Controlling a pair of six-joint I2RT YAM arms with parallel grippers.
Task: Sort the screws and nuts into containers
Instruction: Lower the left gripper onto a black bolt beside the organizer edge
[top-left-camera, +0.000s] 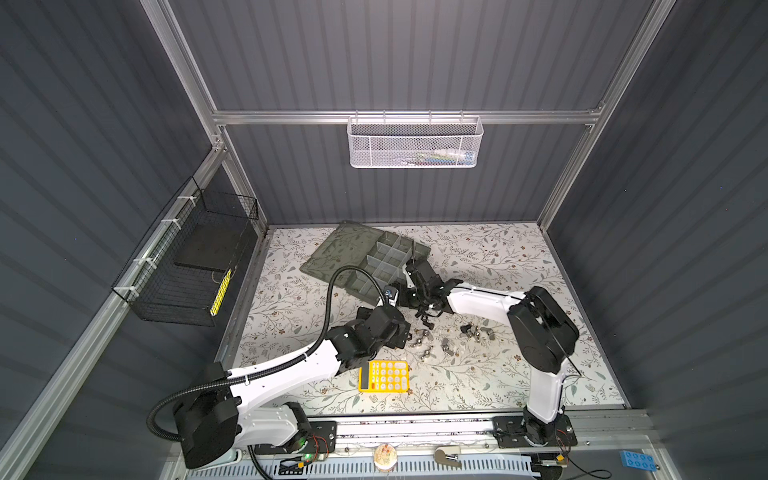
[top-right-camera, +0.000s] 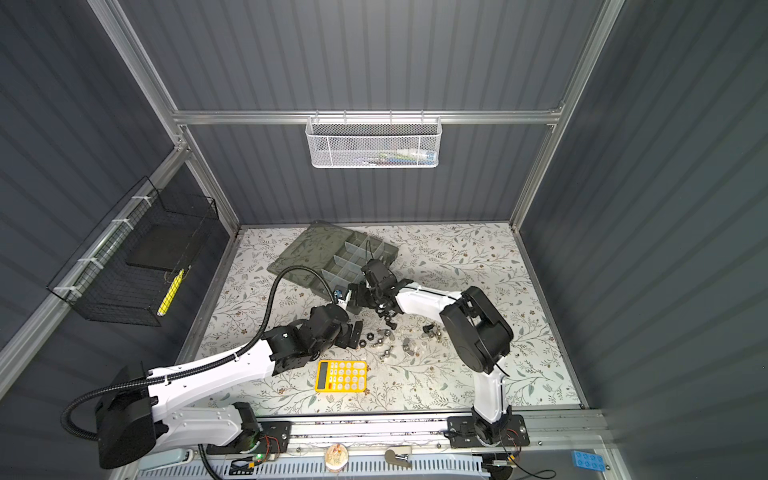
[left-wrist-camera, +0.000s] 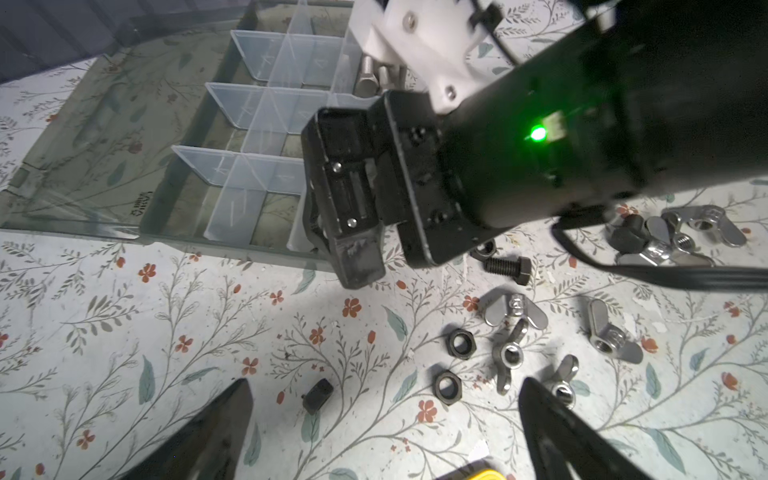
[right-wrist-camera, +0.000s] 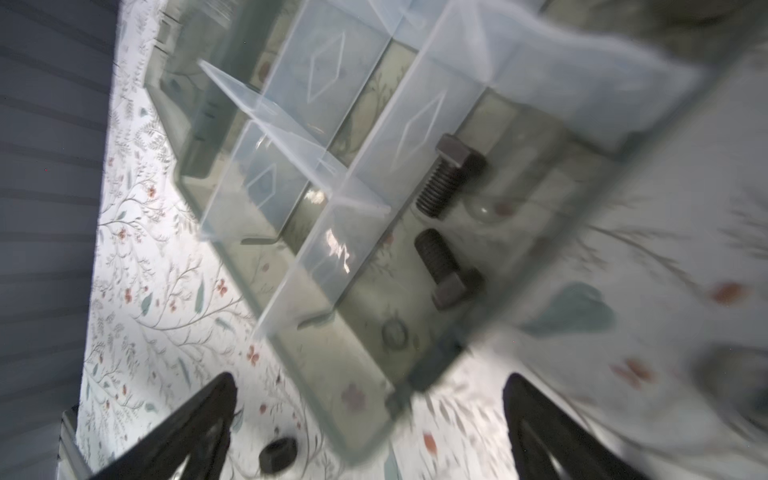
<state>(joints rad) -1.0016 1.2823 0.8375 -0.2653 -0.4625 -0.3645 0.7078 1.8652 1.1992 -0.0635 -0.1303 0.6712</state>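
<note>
Wedge-shaped left gripper (left-wrist-camera: 384, 380) and right gripper (right-wrist-camera: 370, 374) wide, empty; threaded black screws (right-wrist-camera: 446, 183) in translucent containers (right-wrist-camera: 316, 83).

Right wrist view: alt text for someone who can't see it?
Two black screws lie inside a translucent organiser box with pale dividers. Two dark fingers stand open in the foreground, with a black nut on the floral table near one.

White links (top-left-camera: 286, 370), black joints (top-left-camera: 540, 328), black left gripper (left-wrist-camera: 385, 386) — ribbed black hose (top-left-camera: 328, 307)
</note>
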